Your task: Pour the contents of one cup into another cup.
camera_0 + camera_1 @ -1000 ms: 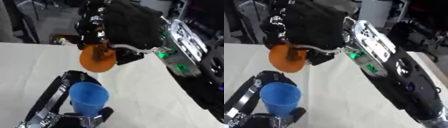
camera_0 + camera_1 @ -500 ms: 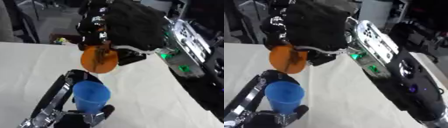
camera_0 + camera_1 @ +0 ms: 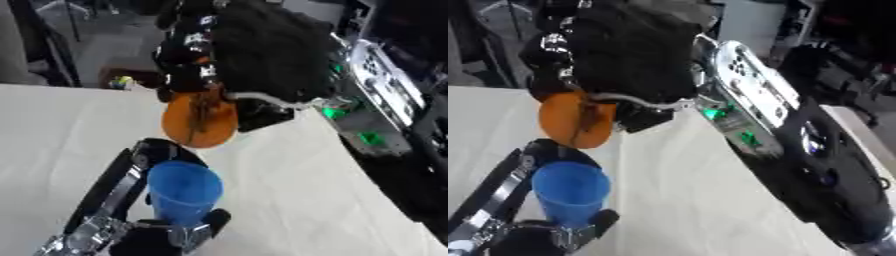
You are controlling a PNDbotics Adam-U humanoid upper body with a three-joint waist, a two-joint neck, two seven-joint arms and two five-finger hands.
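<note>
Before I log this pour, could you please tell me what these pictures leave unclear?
- Orange cup: its mouth faces the cameras, but what the dark brown shape inside is stays unclear in both views.
- Blue cup: its inside looks empty, but the bottom is not visible.
- Left hand: cut off by the bottom edge.

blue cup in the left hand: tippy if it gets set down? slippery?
Blue cup looks wider at the mouth than tall and tapers to a narrower base, so probably tippy if nudged. Smooth plastic-looking wall suggests it may slide in the left hand. Likely light; it looks empty.
</note>
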